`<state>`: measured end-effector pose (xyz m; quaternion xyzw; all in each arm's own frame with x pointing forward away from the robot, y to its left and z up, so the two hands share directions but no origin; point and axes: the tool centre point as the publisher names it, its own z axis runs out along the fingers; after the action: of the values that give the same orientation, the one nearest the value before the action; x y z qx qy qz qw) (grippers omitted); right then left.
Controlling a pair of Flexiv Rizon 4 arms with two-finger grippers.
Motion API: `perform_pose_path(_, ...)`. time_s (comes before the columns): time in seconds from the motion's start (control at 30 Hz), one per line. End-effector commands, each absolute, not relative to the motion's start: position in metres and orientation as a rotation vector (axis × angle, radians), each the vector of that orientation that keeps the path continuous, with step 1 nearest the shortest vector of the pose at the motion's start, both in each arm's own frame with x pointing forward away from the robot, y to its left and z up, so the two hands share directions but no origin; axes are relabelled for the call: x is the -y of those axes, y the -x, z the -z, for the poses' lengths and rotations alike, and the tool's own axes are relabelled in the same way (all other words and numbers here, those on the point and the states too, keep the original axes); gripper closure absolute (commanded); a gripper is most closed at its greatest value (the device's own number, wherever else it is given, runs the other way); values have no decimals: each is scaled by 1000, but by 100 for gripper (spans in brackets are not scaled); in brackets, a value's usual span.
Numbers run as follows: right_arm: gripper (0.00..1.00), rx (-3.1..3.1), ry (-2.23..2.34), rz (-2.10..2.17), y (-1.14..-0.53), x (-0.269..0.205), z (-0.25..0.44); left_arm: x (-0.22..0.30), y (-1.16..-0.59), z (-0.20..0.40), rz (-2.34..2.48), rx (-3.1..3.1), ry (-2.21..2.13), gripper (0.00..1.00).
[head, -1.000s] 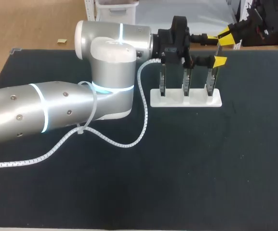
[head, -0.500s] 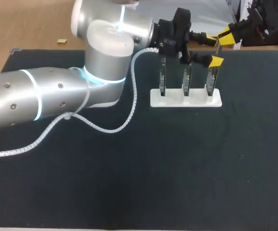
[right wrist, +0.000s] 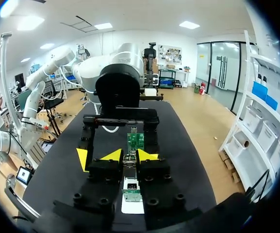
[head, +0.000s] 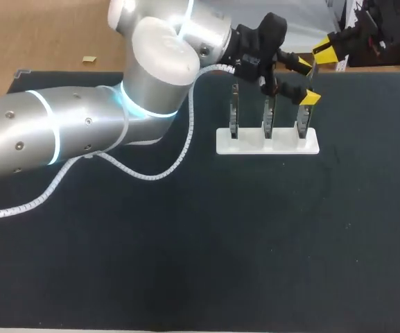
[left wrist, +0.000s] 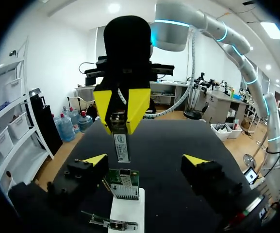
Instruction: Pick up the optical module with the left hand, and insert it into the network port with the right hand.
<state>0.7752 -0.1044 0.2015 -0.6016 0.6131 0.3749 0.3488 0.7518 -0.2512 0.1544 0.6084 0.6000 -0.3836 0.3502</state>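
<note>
My right gripper [left wrist: 122, 104] hangs above the end board of the rack, shut on the slim silver optical module [left wrist: 123, 145], which points down at the green network card [left wrist: 123, 180]. In the head view this right gripper [head: 328, 57] enters from the far right corner, the module [head: 314, 71] just above the right-hand card [head: 303, 118]. My left gripper [head: 308, 80] stands open around that same card, one yellow tip on either side and nothing between its fingers [left wrist: 95, 159]. The right wrist view shows its own gripper [right wrist: 130, 156] closed on the module [right wrist: 130, 162].
A white rack [head: 267, 141] holds three upright cards side by side on the dark table [head: 255, 243]. My left arm's big silver body [head: 82, 132] and its white spiral cable [head: 151, 173] cover the table's left half.
My left arm's wrist and elbow have swung up and back, tilting its open gripper slightly over the rack. The right gripper and module have stayed put.
</note>
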Motion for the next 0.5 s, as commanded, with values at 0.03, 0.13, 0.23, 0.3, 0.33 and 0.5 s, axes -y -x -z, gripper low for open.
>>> perform_pose_path(0.03,100,-1589,1559,-972,-777,105,-202,250,-755,-152,985,-1582,-1608,0)
perform_pose_path(0.13,100,-1590,1559,-972,-777,105,-202,246,-754,-148,966,-1606,-1615,0)
perform_pose_path(0.23,100,-1590,1558,-974,-777,105,-202,244,-754,-145,965,-1616,-1610,0)
perform_pose_path(0.3,100,-1591,1559,-975,-776,105,-201,244,-754,-142,955,-1631,-1619,0)
perform_pose_path(0.33,100,-1591,1559,-975,-777,105,-201,244,-753,-141,950,-1634,-1623,0)
perform_pose_path(0.5,100,-1594,1556,-972,-777,106,-201,241,-752,-136,948,-1652,-1633,0)
